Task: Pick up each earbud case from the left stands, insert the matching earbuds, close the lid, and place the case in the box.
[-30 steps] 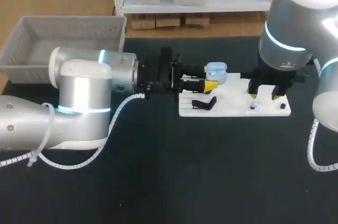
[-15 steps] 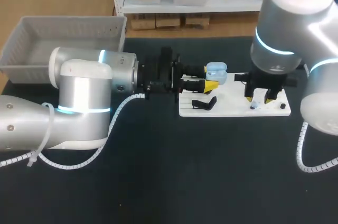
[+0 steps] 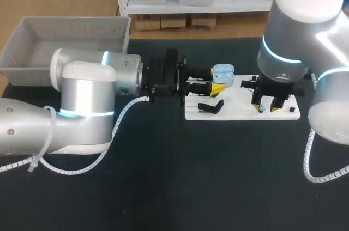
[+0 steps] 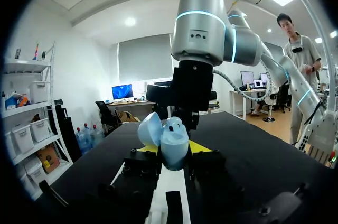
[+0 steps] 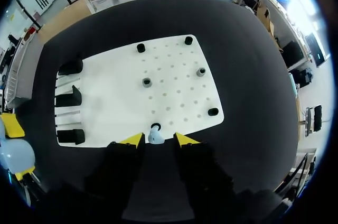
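Right gripper [image 5: 158,139] is low over the near edge of the white board [image 5: 121,102]. Its fingers are apart, straddling the pale blue earbud [image 5: 155,137], which sits at a small black socket [image 5: 155,127]. I see a gap on both sides, so it has hold of nothing yet.

Left gripper [image 4: 175,148] is clamped on the light blue earbud case [image 4: 173,137], lid [image 4: 149,129] swung open. It holds the case in the air just off the board's stand end, well apart from the grey box [image 3: 32,51].

To do this step well:
- Centre the earbud between the tips before you close; it looks slightly nearer one finger.
- Close gently. It's small and rounded, so it will likely squirt out if pinched off-axis.
- Lift straight up off the socket, then carry it to the case.

What I can't make out:
- Which way the earbud faces.
- The case wells; no view shows them.
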You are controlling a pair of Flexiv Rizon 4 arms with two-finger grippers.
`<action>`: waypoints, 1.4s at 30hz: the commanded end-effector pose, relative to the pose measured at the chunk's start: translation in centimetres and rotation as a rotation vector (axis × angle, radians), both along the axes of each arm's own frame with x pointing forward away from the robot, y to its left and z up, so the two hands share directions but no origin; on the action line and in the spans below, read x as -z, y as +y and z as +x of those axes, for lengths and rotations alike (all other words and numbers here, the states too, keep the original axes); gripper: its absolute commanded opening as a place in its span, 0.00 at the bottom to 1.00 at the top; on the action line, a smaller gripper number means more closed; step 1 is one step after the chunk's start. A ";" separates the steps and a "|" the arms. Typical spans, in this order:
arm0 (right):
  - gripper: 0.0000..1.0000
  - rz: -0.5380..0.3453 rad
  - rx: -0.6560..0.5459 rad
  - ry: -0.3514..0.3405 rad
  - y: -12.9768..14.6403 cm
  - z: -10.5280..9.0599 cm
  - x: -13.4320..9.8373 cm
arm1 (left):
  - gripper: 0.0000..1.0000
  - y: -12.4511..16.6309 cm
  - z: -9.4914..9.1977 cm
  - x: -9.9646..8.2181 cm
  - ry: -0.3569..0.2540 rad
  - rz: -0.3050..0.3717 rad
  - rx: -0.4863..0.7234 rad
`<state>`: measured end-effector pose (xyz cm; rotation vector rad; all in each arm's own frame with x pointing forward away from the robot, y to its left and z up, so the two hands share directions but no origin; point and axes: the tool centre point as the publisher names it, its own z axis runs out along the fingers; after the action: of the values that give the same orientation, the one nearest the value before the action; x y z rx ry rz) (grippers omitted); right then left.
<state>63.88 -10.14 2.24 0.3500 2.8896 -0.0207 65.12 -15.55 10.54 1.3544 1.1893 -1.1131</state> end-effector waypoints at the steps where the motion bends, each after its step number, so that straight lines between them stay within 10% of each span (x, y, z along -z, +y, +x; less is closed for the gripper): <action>1: 0.34 0.003 0.006 -0.005 0.0 0.0 0.3 | 0.00 0.0 -0.2 0.1 -0.004 -0.004 -0.007; 30: 0.27 0.001 0.016 0.009 0.3 0.7 1.3 | 0.00 0.0 -0.2 0.1 -0.004 -0.004 -0.007; 35: 0.00 -0.001 0.014 0.013 0.3 0.8 1.3 | 0.00 0.0 -0.2 0.1 -0.004 -0.004 -0.007; 42: 0.00 -0.002 0.013 0.022 0.0 0.7 1.2 | 0.00 0.0 -0.2 0.1 -0.004 -0.004 -0.007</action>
<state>64.52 -9.93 0.94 0.3707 2.9030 -0.0331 65.12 -15.55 10.54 1.3544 1.1893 -1.1131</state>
